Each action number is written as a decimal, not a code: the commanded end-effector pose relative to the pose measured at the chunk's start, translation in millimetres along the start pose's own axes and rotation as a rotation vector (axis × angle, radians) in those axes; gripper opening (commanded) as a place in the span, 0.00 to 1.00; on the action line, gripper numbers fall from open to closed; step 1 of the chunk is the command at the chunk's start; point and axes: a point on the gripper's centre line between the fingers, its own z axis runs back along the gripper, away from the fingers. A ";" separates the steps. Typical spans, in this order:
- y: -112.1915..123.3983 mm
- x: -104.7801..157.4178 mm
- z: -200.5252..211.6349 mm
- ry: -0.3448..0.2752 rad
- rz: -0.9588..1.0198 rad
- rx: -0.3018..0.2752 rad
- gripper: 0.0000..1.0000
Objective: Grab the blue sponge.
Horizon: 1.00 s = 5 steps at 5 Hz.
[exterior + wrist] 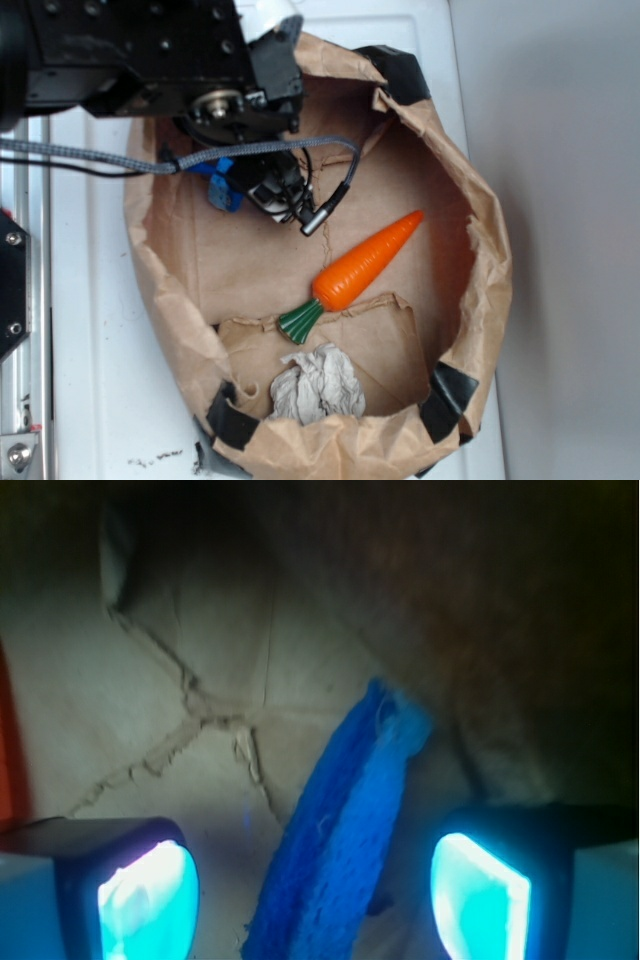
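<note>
The blue sponge [340, 840] stands on edge on the brown paper floor, leaning toward the bag's wall. In the wrist view it lies between my two glowing pads [148, 895], with a gap on each side, so neither pad touches it. My gripper [315, 895] is open around it. From outside, only a bit of the blue sponge [222, 187] shows under the arm, at the upper left inside the paper bag [480, 290]. The gripper [270, 195] hangs low there, its fingers mostly hidden by the arm and cable.
An orange toy carrot [365, 265] with a green stem lies in the middle of the bag. A crumpled grey paper ball [315, 385] sits near the front rim. The bag's rolled walls ring the space. A grey cable [120, 155] crosses the left rim.
</note>
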 end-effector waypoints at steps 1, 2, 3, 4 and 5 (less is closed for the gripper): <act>2.7 -10.3 -14.4 -0.018 -0.034 -0.038 1.00; 3.5 -12.6 -15.8 -0.046 -0.024 -0.048 0.00; 4.7 -14.5 -13.9 -0.072 -0.014 -0.048 0.00; 7.1 -16.7 9.3 -0.054 -0.014 -0.054 0.00; 4.9 -12.8 54.5 0.062 -0.032 -0.118 0.00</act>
